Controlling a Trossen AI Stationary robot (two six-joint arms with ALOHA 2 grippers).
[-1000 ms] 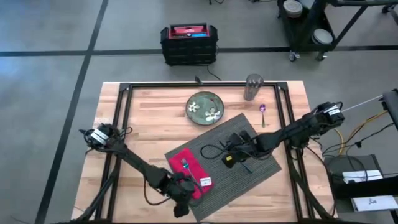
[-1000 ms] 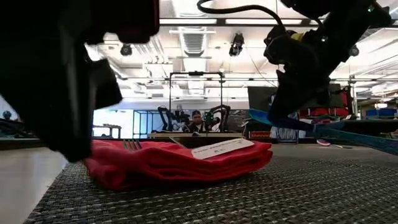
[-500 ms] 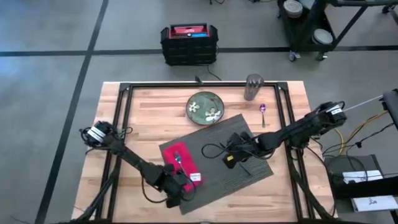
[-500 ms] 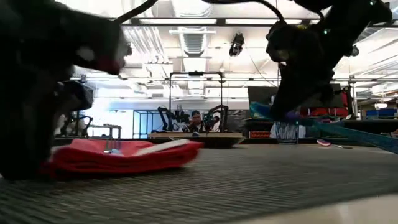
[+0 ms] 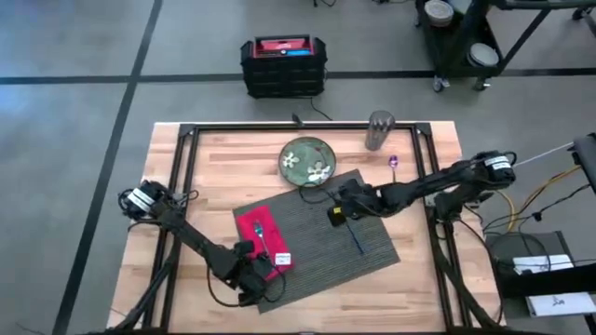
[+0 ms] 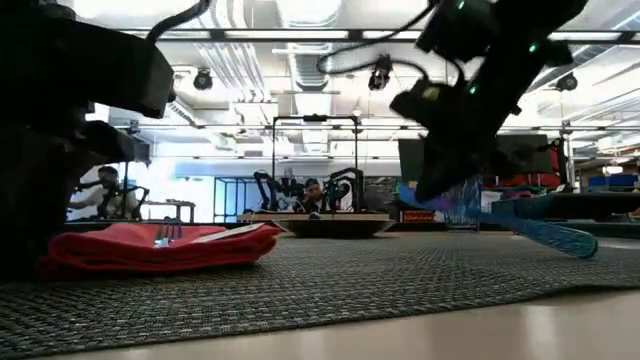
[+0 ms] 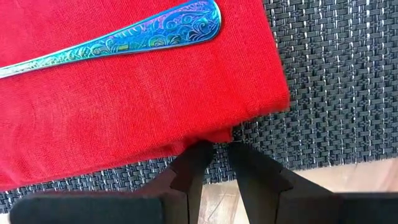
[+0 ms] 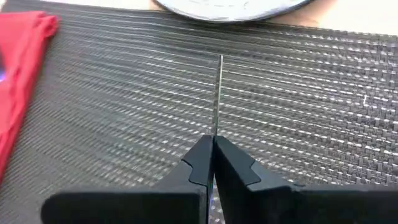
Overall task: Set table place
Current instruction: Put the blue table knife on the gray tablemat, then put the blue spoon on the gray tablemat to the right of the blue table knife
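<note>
Left pincer [image 7: 214, 155] is down at the table's surface, its two fingers pinched almost together on the very edge of the placemat [image 7: 336, 81], right where a corner of the red napkin [image 7: 124, 93] ends. From where I stand it looks like a grip on the mat itself, not on the cloth. The placemat stretches away from that pincer toward the right arm's side. Its long axis is skewed against the table's [image 5: 223, 177] planks, so it will probably need turning square. The left arm is the nearer one to that edge and the one placed to swing it.

A rainbow-tinted fork [image 7: 124, 37] lies on the napkin, just ahead of the left fingers.

Right pincer [image 8: 211, 149] hangs above the mat's far end, clamped on a thin blue knife [image 8: 218, 93] that points out ahead of it toward the plate [image 5: 307, 160]. The plate sits on bare wood just past that pincer, at the mat's far corner. Whether its rim touches the mat I cannot tell. Farther out are a metal cup [image 5: 379, 130] and a small spoon [image 5: 393, 165], well apart from the mat.

Light butcher-block shows all round, framed by black rails. A black crate [image 5: 282, 65] stands on the grey floor beyond the table, and a person [image 6: 315, 195] sits at another bench far across the room.
</note>
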